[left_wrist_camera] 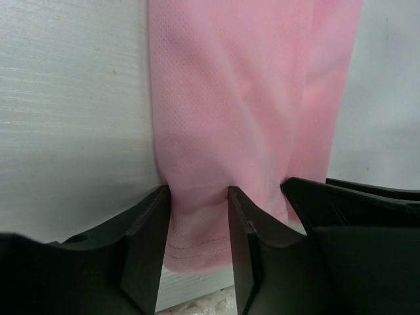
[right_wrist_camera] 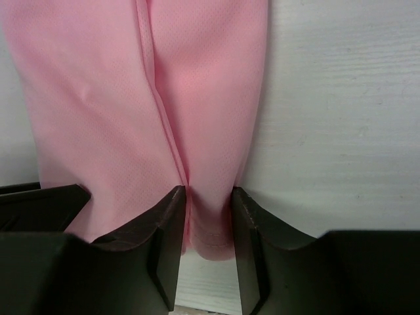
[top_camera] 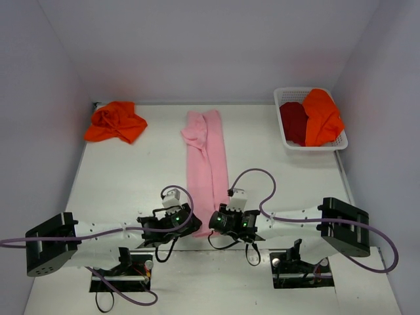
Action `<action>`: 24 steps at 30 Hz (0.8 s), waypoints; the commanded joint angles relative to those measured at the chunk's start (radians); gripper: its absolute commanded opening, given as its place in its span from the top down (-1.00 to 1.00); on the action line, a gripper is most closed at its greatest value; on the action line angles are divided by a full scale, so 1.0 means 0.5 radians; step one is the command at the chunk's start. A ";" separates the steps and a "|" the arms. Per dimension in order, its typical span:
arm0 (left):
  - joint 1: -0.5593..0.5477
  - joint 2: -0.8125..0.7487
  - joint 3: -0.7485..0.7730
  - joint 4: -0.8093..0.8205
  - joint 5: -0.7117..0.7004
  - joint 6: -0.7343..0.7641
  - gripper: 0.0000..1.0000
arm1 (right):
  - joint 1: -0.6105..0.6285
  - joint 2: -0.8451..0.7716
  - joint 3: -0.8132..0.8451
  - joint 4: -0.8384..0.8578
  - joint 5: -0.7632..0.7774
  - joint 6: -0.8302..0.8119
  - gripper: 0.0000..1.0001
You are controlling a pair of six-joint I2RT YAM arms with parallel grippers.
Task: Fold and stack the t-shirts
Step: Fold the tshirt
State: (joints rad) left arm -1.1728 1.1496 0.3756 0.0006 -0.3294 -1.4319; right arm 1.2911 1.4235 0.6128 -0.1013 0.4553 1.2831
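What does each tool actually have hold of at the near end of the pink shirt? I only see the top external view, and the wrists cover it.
Observer: In the left wrist view, the left tool has the stitched hem of the pink t-shirt between its fingers, and the cloth touches both.
Operator: And the right one?
Observer: In the right wrist view, the right tool has the other near corner, and cloth fills its gap.
Operator: Is the hem fully inside the left gap?
Observer: Yes. The hem's edge ends within the gap, and bare table shows nearer than it.
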 commanded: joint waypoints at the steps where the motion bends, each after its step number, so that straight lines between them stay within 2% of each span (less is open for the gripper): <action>1: -0.020 0.045 0.016 -0.041 -0.050 -0.039 0.31 | 0.016 0.006 0.063 -0.034 0.099 0.051 0.40; 4: -0.017 0.075 0.025 -0.035 -0.044 -0.035 0.47 | 0.016 -0.003 0.060 -0.034 0.099 0.063 0.53; 7: -0.017 0.106 0.034 -0.035 -0.035 -0.032 0.78 | 0.013 -0.006 0.057 -0.034 0.096 0.063 0.67; 8: -0.017 0.112 0.040 -0.035 -0.035 -0.032 0.98 | 0.013 -0.006 0.060 -0.034 0.096 0.063 0.75; 11: -0.017 0.115 0.053 -0.035 -0.041 -0.029 1.00 | 0.016 -0.012 0.063 -0.034 0.096 0.063 0.88; 12: -0.020 0.103 0.056 -0.038 -0.044 -0.032 1.00 | 0.016 -0.018 0.063 -0.034 0.096 0.060 0.98; 24: -0.007 -0.050 0.230 -0.268 -0.151 0.081 1.00 | 0.016 -0.110 0.173 -0.107 0.142 -0.029 1.00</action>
State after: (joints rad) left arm -1.1755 1.1568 0.4305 -0.0975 -0.3580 -1.4193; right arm 1.2911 1.4151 0.6449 -0.1177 0.4576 1.2755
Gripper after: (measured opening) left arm 0.010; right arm 0.014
